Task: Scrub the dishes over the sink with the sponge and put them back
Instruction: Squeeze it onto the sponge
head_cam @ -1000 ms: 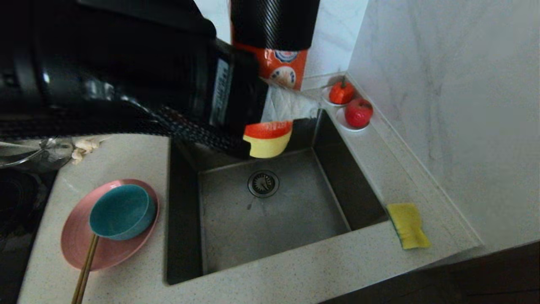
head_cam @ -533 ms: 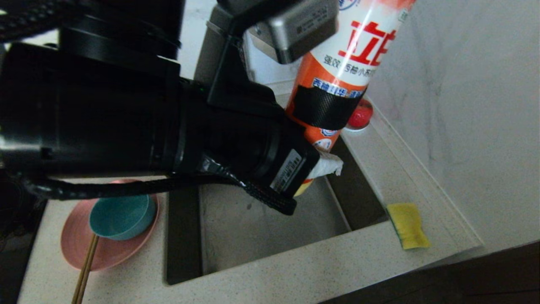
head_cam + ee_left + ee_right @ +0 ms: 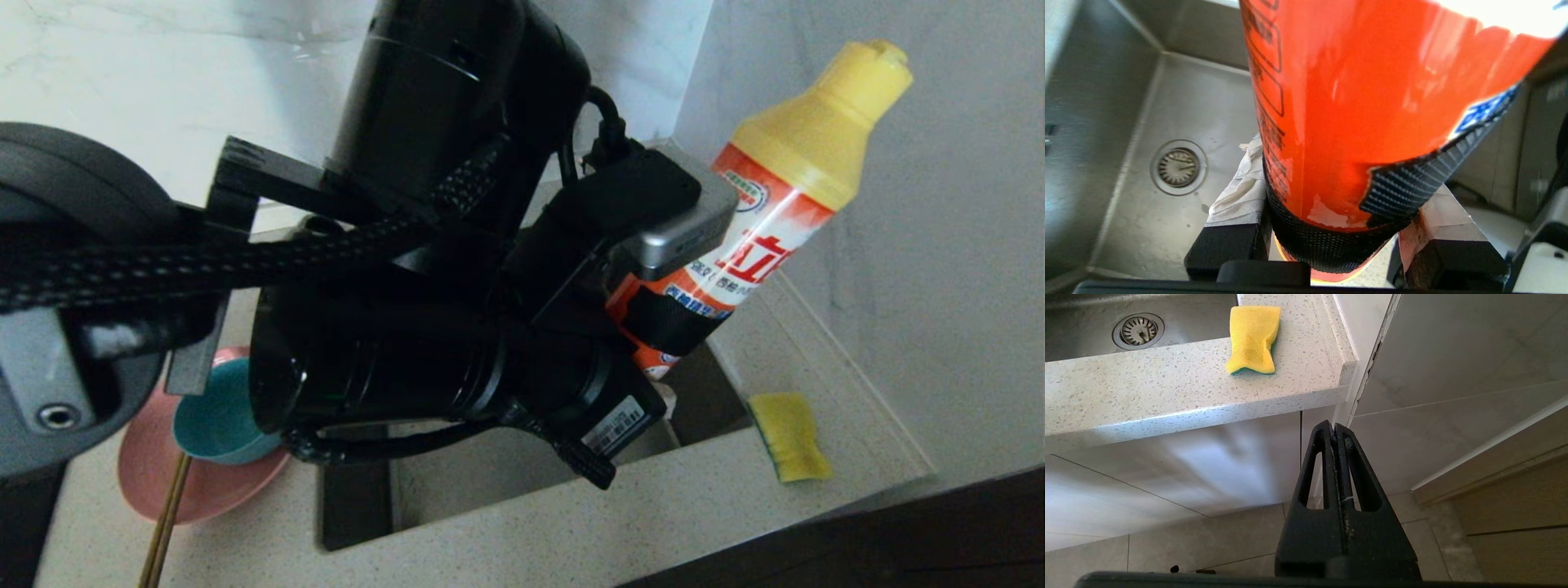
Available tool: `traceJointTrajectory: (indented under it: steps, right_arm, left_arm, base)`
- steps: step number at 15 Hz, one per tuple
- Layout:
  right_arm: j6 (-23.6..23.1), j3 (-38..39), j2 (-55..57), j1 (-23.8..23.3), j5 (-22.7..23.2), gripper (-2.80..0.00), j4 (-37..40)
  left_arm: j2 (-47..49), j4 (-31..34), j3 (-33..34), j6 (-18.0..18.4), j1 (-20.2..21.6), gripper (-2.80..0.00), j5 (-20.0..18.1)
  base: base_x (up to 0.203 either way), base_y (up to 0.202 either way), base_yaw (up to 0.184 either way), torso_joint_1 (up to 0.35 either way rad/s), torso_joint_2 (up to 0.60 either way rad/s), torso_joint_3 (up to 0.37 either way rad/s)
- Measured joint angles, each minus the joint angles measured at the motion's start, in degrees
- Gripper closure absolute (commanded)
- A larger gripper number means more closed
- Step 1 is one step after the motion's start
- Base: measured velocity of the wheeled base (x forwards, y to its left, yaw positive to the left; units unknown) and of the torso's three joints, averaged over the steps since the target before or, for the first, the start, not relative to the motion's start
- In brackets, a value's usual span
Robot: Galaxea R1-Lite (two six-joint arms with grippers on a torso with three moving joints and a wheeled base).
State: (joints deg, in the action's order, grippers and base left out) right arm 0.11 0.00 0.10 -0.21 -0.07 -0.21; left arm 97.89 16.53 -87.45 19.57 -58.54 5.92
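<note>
Overhead, left arm [image 3: 424,359] hides sink [image 3: 490,465] and bowl [image 3: 214,425].

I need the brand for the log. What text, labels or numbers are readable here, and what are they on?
"立": large red character on the detergent bottle held in the left gripper.
Blue line under it and round emblem above: too blurred.
Back label: unreadable.
White sticker on the arm: too small.
</note>
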Motion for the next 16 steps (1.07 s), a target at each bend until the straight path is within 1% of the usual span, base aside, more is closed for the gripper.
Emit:
traceJointTrajectory:
  steps: [2, 4, 9, 10, 14, 16]
  right_arm:
    - [0.0, 0.0, 0.0, 0.0, 0.0, 0.00, 0.0]
    - [0.0, 0.0, 0.0, 0.0, 0.0, 0.00, 0.0]
    - [0.0, 0.0, 0.0, 0.0, 0.0, 0.00, 0.0]
    - [0.0, 0.0, 0.0, 0.0, 0.0, 0.00, 0.0]
    - [0.0, 0.0, 0.0, 0.0, 0.0, 0.00, 0.0]
    - [0.0, 0.0, 0.0, 0.0, 0.0, 0.00, 0.0]
  left_arm:
    - [1.0, 0.3, 0.9, 0.8, -0.6, 0.00, 0.1]
    - [2.0, 0.2, 2.1, 2.5, -0.9, 0.00, 0.7]
    - [4.5, 0.1, 3.7, 3.4, -2.2, 0.00, 1.2]
    - [5.0, 0.0, 4.5, 4.3, -2.3, 0.00, 1.3]
    - [7.1, 0.0, 6.6, 5.9, -2.5, 0.00, 3.3]
    - [8.1, -0.1, 8.2, 6.9, -2.6, 0.00, 3.7]
  base:
    - [0.000, 0.000, 0.000, 0.000, 0.00, 0.000]
    - [0.000, 0.000, 0.000, 0.000, 0.00, 0.000]
    - [0.000, 0.000, 0.000, 0.000, 0.00, 0.000]
    - [0.000, 0.000, 0.000, 0.000, 0.00, 0.000]
    - [0.000, 0.000, 0.000, 0.000, 0.00, 0.000]
    - [0.000, 0.000, 0.000, 0.000, 0.00, 0.000]
